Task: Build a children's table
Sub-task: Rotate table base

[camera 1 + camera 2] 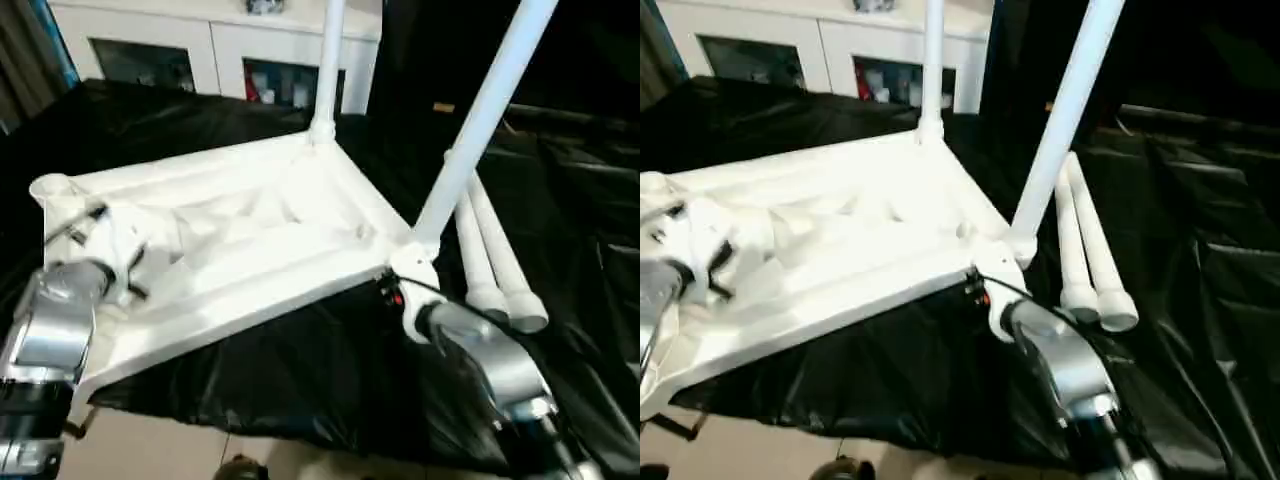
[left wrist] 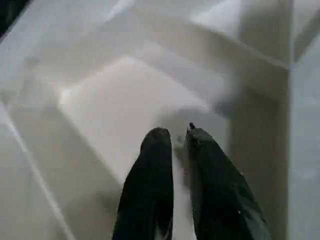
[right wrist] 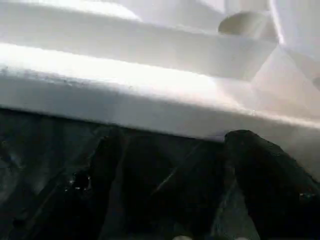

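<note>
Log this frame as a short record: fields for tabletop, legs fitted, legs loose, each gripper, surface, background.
tabletop: white tabletop lying ribbed underside up, tilted
legs fitted: two, far-corner leg and right-corner leg, both standing up from sockets
legs loose: two loose legs lying side by side on the cloth, right of the tabletop
left gripper: jaws nearly closed, over the ribbed underside
right gripper: jaws open, at the tabletop's rim
surface: black cloth
background: white cabinet
</note>
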